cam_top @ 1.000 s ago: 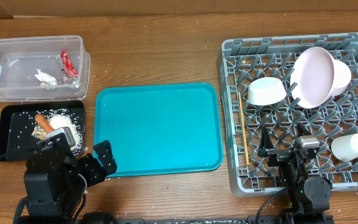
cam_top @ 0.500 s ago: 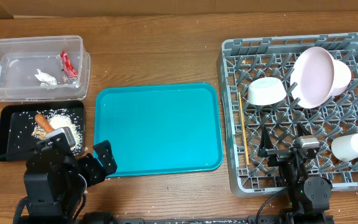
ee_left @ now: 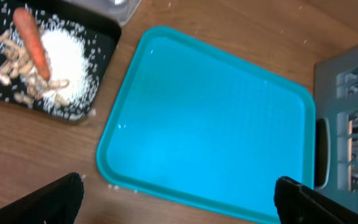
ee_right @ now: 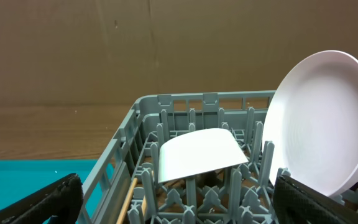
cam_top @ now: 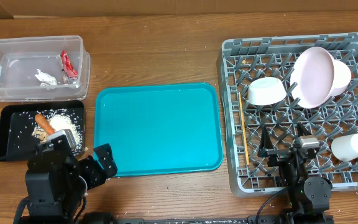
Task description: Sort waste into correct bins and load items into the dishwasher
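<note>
While the right gripper (cam_top: 282, 142) gapes, the small bowl (ee_right: 197, 155) lies ahead

Overhead top-down; 2 wrist views close, perhaps sharing teal tray (ee_left: 210, 118)

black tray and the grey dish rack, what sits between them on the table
The teal tray lies between the black tray and the dish rack, filling most of that stretch; the overhead view shows it.

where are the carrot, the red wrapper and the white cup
carrot (ee_left: 32, 36), left wrist view, middle of its orange body
red wrapper (cam_top: 67, 64), overhead view, centre of the wrapper
white cup (cam_top: 350, 147), overhead view, middle of its side
</note>
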You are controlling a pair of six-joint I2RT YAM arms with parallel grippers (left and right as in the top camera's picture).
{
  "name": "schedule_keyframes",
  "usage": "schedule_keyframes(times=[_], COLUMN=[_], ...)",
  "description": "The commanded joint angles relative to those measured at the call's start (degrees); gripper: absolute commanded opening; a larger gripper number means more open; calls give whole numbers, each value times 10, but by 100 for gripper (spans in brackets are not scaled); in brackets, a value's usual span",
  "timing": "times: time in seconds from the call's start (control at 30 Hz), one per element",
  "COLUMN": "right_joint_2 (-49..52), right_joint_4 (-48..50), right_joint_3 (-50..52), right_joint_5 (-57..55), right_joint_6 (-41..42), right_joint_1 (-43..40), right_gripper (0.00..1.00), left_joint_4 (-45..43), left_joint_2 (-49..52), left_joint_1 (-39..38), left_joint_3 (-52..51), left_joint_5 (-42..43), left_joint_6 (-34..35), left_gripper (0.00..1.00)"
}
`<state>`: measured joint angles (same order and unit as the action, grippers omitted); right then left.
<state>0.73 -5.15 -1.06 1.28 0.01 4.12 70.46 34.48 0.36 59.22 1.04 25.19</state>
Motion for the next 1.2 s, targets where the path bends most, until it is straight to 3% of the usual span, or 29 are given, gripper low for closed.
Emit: schedule_keyframes(times=[0.0, 0.17, 0.47, 0.57, 0.77, 0.93, 1.17], right_joint_2=[-5, -5, -5, -5, -5, -5, -5], right_joint_4=[4, 4, 4, 4, 4, 4, 4], right_joint_3=[6, 6, 6, 6, 6, 6, 6], right_joint_5=[0, 1, 1, 0, 0, 0, 1], right_joint_6=[-3, -3, -3, -3, -3, -3, -3], right_joint_1=[-2, -2, -2, -2, -2, -2, -2], right_gripper=[100, 100, 100, 100, 100, 100, 100], left_joint_4=[-6, -74, -309, -412, -633, -760, -665], left_joint_2=[-18, -65, -229, -282, -343, -343, -343], left_joint_1=[2, 6, 32, 42, 50, 50, 49], left_joint_3=[-3, -64, -305, -386, -514, -590, -589], left_joint_5=[-16, -47, -46, -43, -42, -46, -40], left_joint_6=[6, 5, -4, -28, -143, -163, -160], left_gripper=[100, 100, 100, 100, 100, 100, 100])
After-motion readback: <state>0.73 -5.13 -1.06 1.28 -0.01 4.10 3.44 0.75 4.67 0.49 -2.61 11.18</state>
